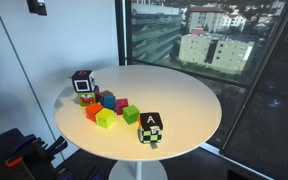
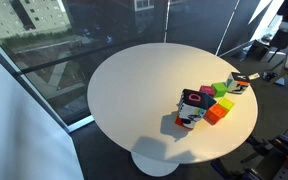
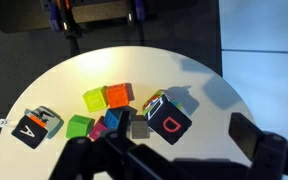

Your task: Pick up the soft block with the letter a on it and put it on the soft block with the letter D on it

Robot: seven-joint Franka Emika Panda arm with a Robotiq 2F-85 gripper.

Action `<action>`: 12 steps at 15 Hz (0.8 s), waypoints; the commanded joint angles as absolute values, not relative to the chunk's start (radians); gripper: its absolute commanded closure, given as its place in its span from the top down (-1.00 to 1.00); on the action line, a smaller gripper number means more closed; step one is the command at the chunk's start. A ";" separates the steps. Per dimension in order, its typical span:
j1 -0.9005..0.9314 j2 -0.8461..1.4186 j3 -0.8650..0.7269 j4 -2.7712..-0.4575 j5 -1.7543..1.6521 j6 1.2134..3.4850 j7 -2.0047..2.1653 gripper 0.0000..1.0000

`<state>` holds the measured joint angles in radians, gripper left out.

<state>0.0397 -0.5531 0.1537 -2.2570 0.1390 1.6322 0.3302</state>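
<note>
The soft block with the letter A (image 1: 151,127) is black with green-and-white patches and stands near the round table's edge, apart from the other blocks. It also shows in an exterior view (image 2: 241,84) and at the left of the wrist view (image 3: 36,126). The soft block with the letter D (image 1: 83,84) is black with red and blue patches and stands at the other end of the cluster, also visible in an exterior view (image 2: 192,108). In the wrist view it (image 3: 167,117) shows a red D. My gripper (image 3: 184,138) is open and empty, high above the table, with the D block below it.
Small plain cubes lie between the two blocks: orange (image 1: 92,112), yellow-green (image 1: 106,119), green (image 1: 131,114), blue (image 1: 108,101). The white round table (image 1: 184,90) stands beside a large window. Dark equipment sits on the floor by the table (image 1: 19,152).
</note>
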 commanded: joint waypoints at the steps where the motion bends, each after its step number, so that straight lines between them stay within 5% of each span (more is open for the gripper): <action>1: 0.039 -0.552 0.154 -2.253 0.139 1.629 0.330 1.00; 12: 0.010 -0.536 0.144 -2.267 0.082 1.712 0.326 1.00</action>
